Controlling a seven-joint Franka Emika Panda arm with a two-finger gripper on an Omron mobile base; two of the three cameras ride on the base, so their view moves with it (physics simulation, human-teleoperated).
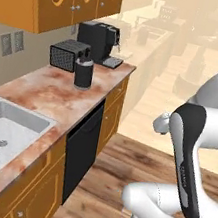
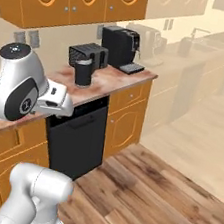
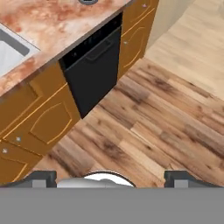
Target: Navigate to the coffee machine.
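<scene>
- The counter (image 1: 42, 94) runs along the left wall; the sink (image 1: 6, 126) is cut off at the frame edge.
- The dishwasher (image 3: 94, 70) sits under the counter, its top edge partly hidden.
- The coffee machine (image 1: 100, 41) stands at the counter's far end, behind the toaster (image 1: 67, 55) and kettle (image 1: 83, 72).
- The gripper (image 3: 109, 178) hangs over the wood floor; fingertips (image 3: 41, 178) well apart, jaws wide open, holding nothing.

Two base views behind arm, facing forward-down, sharing counter (image 1: 43, 89) and coffee machine (image 1: 100, 41) at 11 o'clock, hand view looking down, dishwasher (image 3: 94, 65) near.
</scene>
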